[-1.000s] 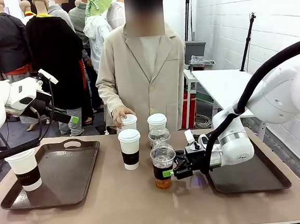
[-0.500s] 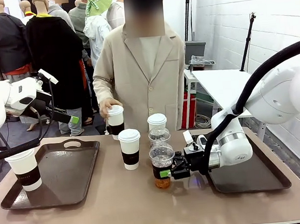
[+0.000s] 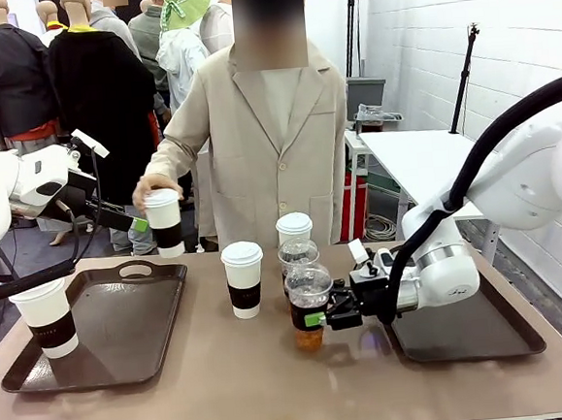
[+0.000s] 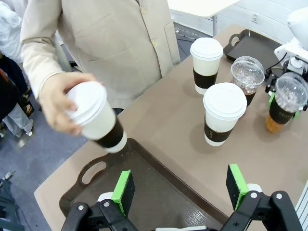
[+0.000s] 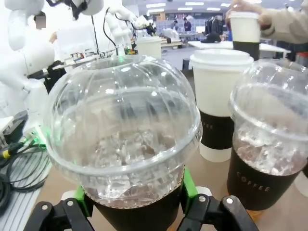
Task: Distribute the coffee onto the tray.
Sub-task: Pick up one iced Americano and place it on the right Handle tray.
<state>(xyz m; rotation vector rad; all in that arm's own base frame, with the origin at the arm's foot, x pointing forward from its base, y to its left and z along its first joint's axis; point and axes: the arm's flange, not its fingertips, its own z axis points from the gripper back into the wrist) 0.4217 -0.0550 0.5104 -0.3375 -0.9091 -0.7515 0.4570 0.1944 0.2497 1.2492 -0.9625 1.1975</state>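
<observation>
The right end effector (image 3: 315, 319) is grasping the near dome-lidded coffee (image 3: 307, 284) by its dark sleeve (image 3: 299, 317), at the middle of the bench (image 3: 179, 403), perhaps hanging just clear of it. Carrying it to the right tray (image 3: 486, 342) is calling for an upright, slow path. The left end effector (image 4: 180, 190) is hanging released.

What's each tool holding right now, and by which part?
The right tool is closed on the clear dome-lidded cup, gripping it by its dark sleeve. The left tool is open and holds nothing.
</observation>
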